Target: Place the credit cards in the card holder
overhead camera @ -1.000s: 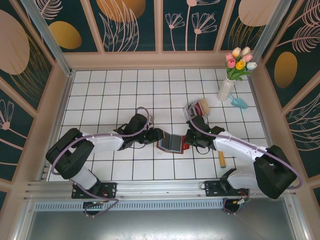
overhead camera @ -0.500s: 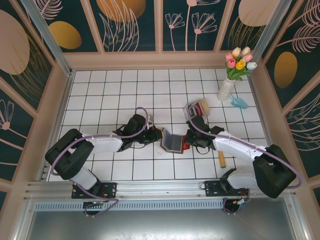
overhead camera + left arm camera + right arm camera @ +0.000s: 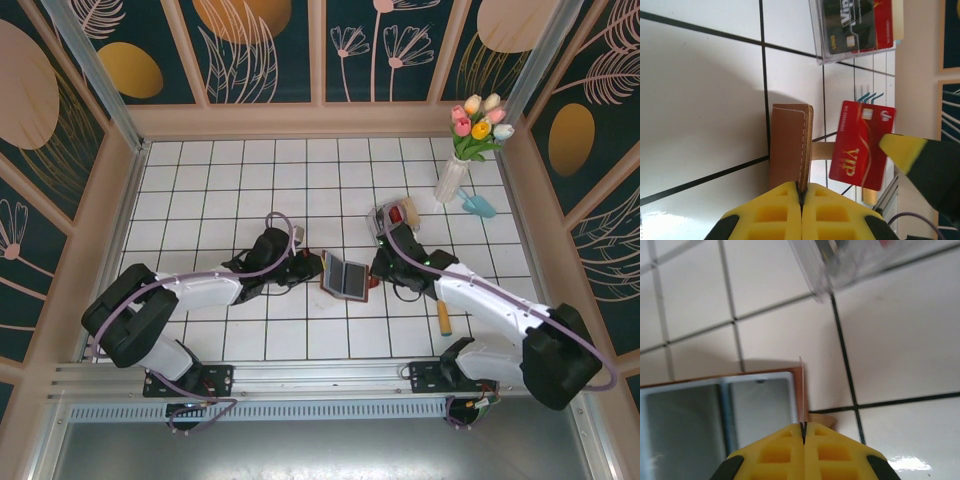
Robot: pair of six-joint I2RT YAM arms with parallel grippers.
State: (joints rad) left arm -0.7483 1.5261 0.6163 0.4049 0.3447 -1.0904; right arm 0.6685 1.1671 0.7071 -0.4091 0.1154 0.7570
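From above, the two wrists are hiding the grip points. There the red plastic credit card (image 3: 860,145) is showing as little more than a red sliver by the right gripper (image 3: 372,276). In the right wrist view this card is appearing edge-on, as a thin pale line rising from between the yellow fingers (image 3: 782,445), so its face is not readable. The clear plastic tray (image 3: 815,277) is looking blurred there and is running off the top of the frame. In the left wrist view the tray is also being cropped. The black card (image 3: 847,25) and a second red card (image 3: 885,25) inside it are only partly showing.

The small brown leather-like card holder (image 3: 345,277) is sitting open near the middle of the white tiled table (image 3: 220,190), between the two grippers. Its grey-lined pockets are facing up. The left gripper (image 3: 801,192) is pressing fully together on the stitched rim of the holder's left flap, which is standing up off the tiles. The right gripper is pinching tightly on the red credit card and holding it at the holder's right edge. Whether the card is entering a slot is impossible to tell.
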